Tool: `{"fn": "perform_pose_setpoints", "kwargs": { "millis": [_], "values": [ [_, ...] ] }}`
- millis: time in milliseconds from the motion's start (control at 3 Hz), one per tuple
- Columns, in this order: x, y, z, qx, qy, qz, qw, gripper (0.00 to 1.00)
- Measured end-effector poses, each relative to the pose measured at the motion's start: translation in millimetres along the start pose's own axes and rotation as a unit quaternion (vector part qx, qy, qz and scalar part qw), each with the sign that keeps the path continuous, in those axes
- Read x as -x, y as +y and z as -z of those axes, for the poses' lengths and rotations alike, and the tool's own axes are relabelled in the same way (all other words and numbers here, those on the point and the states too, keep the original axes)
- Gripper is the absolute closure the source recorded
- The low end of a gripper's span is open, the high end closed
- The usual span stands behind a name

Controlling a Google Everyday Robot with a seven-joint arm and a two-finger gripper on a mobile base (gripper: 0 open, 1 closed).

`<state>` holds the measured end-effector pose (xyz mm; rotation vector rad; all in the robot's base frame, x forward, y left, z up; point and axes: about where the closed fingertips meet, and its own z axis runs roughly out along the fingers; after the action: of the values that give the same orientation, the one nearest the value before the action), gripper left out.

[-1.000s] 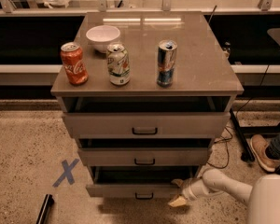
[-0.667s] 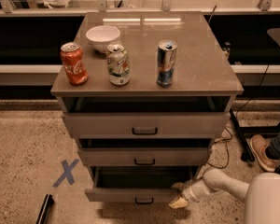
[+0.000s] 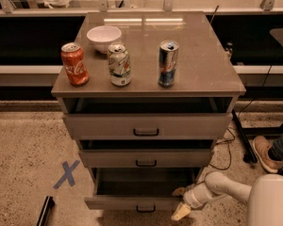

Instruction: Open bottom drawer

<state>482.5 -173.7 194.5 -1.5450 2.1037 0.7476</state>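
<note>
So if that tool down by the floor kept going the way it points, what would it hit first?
Probably the bottom drawer: the tool sits at the right end of its pulled-out front, pointing left into it. Depth is unclear; it may already touch.

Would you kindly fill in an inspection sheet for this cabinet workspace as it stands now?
Surface: cabinet top, glossy, carrying four items.
Job's things: bottom drawer partly open, sticking out farther than the middle drawer and top drawer.
Clutter: red can, pale can, blue can and white bowl on the top.
Grippers: gripper low down at the right end of the bottom drawer's front.
Cables: black cable on the floor right of the cabinet.
Surroundings: blue tape cross on the floor; a person's shoe at right.
</note>
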Motion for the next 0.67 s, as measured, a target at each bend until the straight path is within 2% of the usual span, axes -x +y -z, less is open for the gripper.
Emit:
{"fn": "perform_pose_setpoints", "kwargs": {
  "millis": [333, 667],
  "values": [
    [0.2, 0.0, 0.1, 0.000, 0.000, 0.000, 1.0000, 0.00],
    [3.3, -1.4, 3.2, -0.003, 0.002, 0.003, 1.0000, 0.00]
  ]
}}
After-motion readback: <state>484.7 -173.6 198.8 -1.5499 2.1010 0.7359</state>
